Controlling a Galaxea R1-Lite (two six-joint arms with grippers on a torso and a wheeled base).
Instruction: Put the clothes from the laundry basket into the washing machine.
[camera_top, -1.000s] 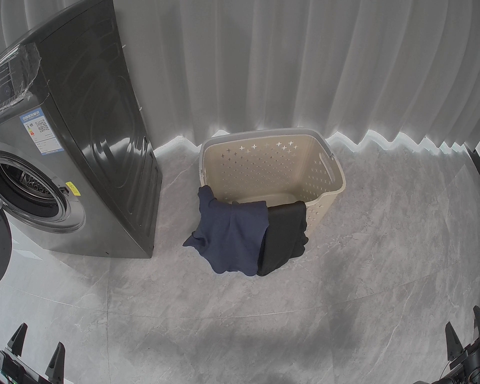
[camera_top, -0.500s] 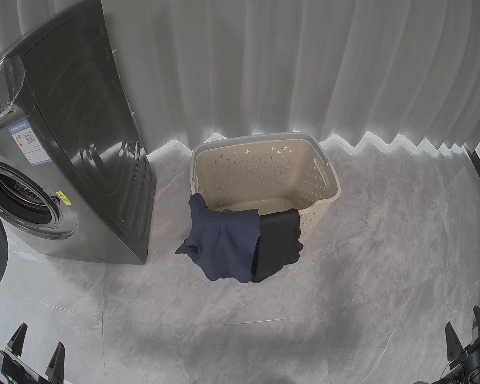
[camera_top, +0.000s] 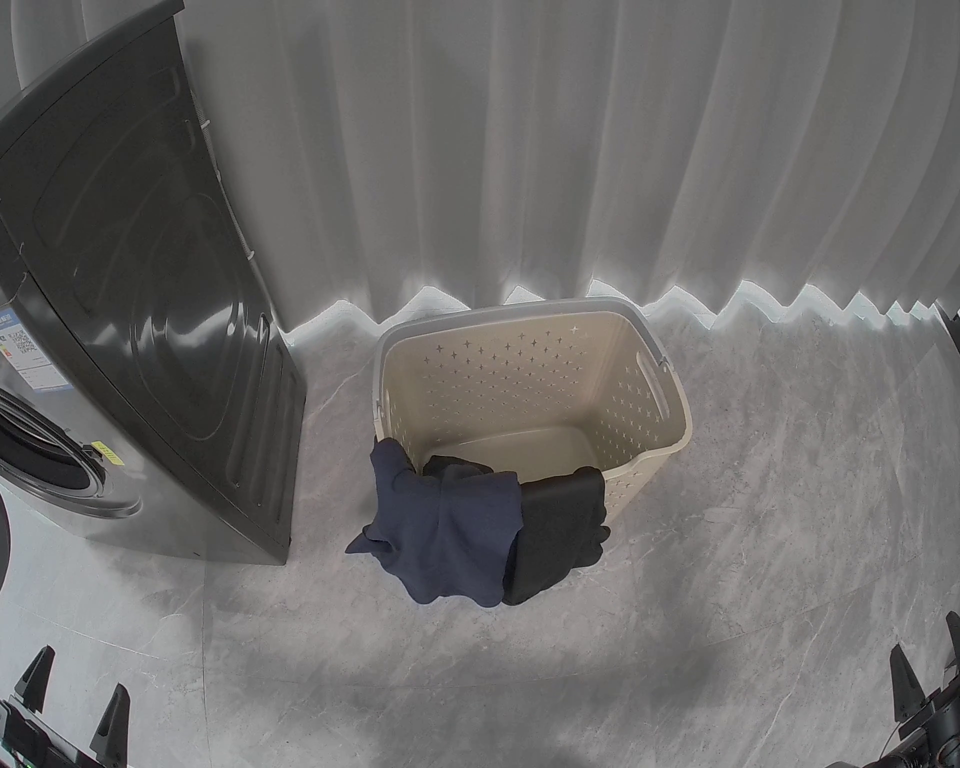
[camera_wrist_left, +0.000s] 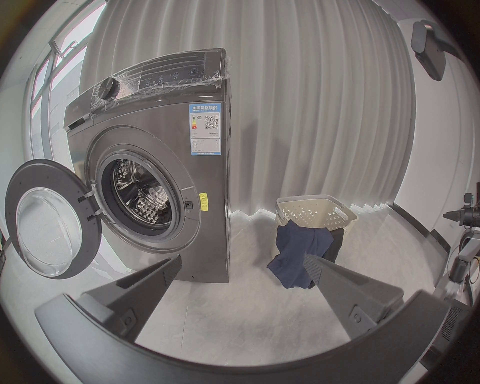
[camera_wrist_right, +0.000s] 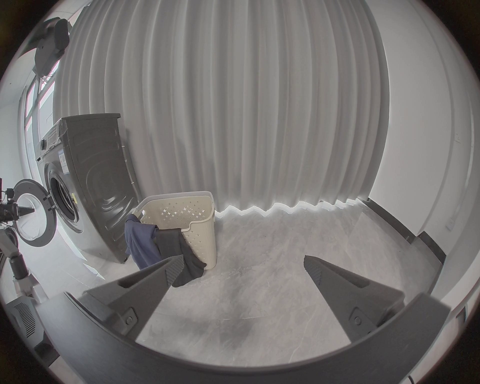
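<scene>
- Washing machine (camera_top: 150, 300), nine o'clock — dark glossy metal.
- Laundry basket (camera_top: 530, 370) — matt beige plastic.
- Navy garment (camera_top: 450, 530) and black garment (camera_top: 560, 530), on its six o'clock rim — matt cloth.
- Floor (camera_top: 750, 560): smooth stone-look tile.

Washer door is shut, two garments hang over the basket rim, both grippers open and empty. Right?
Not quite: the washing machine door stands open, as the left wrist view shows. The rest holds: the navy garment and black garment hang over the laundry basket rim, and the left gripper and right gripper are open and empty.
</scene>
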